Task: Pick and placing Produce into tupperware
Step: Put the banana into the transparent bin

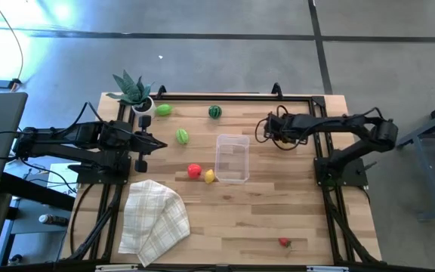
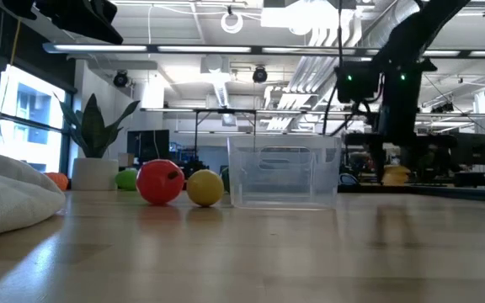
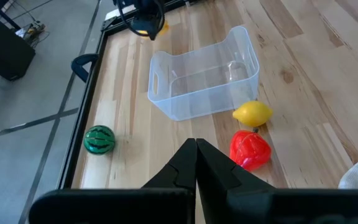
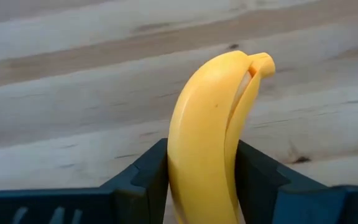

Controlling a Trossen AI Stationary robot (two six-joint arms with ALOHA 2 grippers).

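The clear tub (image 1: 232, 159) stands open at the table's middle. A red piece (image 1: 194, 171) and a yellow lemon (image 1: 209, 176) lie at its left near corner. Two light green pieces (image 1: 182, 136) (image 1: 163, 110) and a dark green melon (image 1: 214, 112) lie toward the far edge, and a small red piece (image 1: 284, 242) lies near the front. My right gripper (image 1: 267, 130) is right of the tub's far end, part open, gripping a yellow banana (image 4: 210, 124). My left gripper (image 1: 160, 144) hovers left of the tub, shut and holding nothing (image 3: 196, 144). My right gripper (image 4: 204, 155) pinches the banana between its two fingers (image 4: 148, 171), one on each side of the curved body (image 4: 191, 143). The fingers point down from above. The banana's stem end (image 4: 263, 62) sticks out beyond the fingertips toward the wood. Whether it is clear of the table, I cannot tell.
A checked beige cloth (image 1: 153, 219) lies bunched at the near left. A spiky plant in a white pot (image 1: 133, 94) stands at the far left corner. Black rails (image 1: 236, 95) run along the table's edges. Bare wood lies right of and in front of the tub.
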